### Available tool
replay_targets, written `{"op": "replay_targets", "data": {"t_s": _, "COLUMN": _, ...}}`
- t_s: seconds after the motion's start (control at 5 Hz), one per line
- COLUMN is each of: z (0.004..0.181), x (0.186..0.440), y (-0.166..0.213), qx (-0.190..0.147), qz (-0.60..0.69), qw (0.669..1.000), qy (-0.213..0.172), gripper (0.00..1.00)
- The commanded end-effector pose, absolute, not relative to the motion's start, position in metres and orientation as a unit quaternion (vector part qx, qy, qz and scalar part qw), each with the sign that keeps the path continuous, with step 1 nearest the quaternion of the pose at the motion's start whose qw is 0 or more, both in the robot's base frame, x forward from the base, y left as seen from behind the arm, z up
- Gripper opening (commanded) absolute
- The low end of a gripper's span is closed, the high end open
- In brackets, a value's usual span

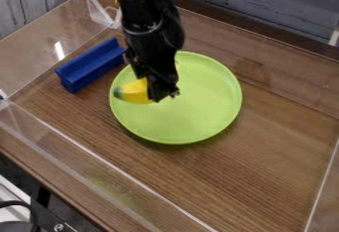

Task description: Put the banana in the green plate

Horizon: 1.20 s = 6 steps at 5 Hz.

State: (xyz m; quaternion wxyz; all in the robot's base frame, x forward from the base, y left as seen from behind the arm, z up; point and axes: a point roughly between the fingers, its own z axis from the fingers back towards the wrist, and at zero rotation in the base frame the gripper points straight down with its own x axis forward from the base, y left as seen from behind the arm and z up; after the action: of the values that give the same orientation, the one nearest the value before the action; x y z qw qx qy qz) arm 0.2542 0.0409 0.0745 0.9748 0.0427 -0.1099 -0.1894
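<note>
The yellow banana (134,91) sits in my gripper (158,89), whose black fingers are shut on it. It hangs low over the left part of the lime-green plate (199,112), close to the plate's floor; I cannot tell whether it touches. The arm partly covers the banana, and only its left end with a dark tip shows. The plate lies in the middle of the wooden table.
A blue rectangular block (89,63) lies left of the plate. Clear plastic walls (40,38) ring the wooden tabletop (252,167).
</note>
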Motion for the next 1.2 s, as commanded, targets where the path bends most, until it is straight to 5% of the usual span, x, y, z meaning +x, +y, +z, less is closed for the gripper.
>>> {"op": "replay_targets", "data": {"t_s": 0.0, "z": 0.076, "x": 0.260, "y": 0.053, "qx": 0.047, "qz": -0.167, "qw": 0.977, "qy": -0.122, "gripper": 0.00}}
{"op": "replay_targets", "data": {"t_s": 0.2, "z": 0.074, "x": 0.262, "y": 0.062, "qx": 0.045, "qz": -0.147, "qw": 0.981, "qy": -0.120, "gripper": 1.00}}
{"op": "replay_targets", "data": {"t_s": 1.0, "z": 0.083, "x": 0.253, "y": 0.037, "qx": 0.041, "qz": -0.127, "qw": 0.984, "qy": -0.115, "gripper": 1.00}}
